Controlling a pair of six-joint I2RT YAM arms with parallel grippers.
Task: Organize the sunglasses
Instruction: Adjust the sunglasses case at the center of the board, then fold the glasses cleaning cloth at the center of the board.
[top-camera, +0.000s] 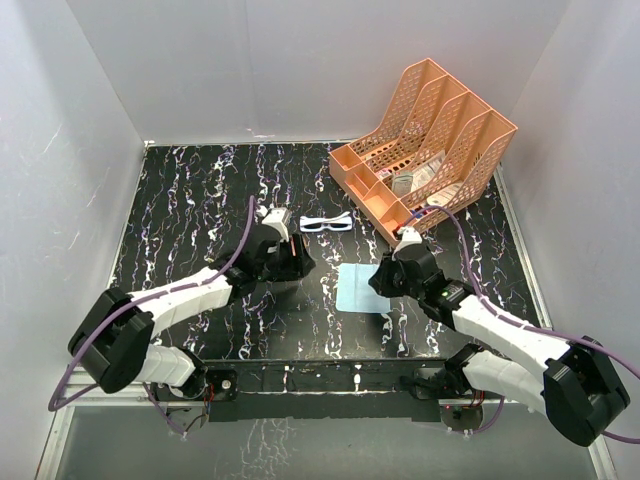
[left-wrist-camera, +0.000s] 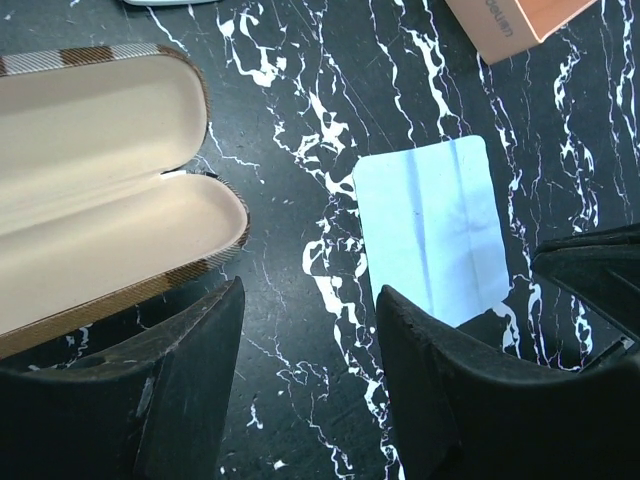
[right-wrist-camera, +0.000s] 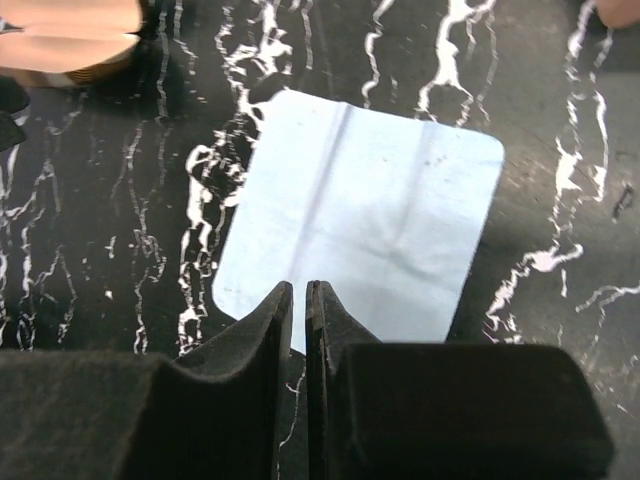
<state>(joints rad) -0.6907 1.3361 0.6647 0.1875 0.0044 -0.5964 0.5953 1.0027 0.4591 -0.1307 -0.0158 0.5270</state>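
Case (left-wrist-camera: 100, 210) at left of left wrist view: brown plaid, lying open, pale lining up, nothing inside. Left tool (left-wrist-camera: 310, 300) just right of it, half open, holding nothing, low over bare counter (top-camera: 190, 190).

Sunglasses (top-camera: 327, 223) at upper middle of overhead view, flat on counter, outside the case, just beyond left tool and touched by neither tool. Light blue cloth (top-camera: 363, 288) below and slightly right of them, lying flat, creased down the middle.

Right tool (right-wrist-camera: 297, 292) closed to a hairline slit, tips over right side of cloth. No lift or bunching in the fabric, so probably gripping nothing. Orange organizer (top-camera: 455, 110) at upper right, well stocked, near corner close to the sunglasses.

Likely next: picking up the sunglasses and laying them in the open case.

Risks:
- Thin frame flat on hard counter, so a shallow pinch likely to slip and skid it toward the organizer.
- Too hard a squeeze likely to bend a temple or smear a lens.
- Half-open left tool beside the case, so a careless swing could knock the lid or shove the case.
- Both arms crowded mid-counter, with collision possible on simultaneous reach.
- Closed right tool dragging the cloth if lowered and moved.
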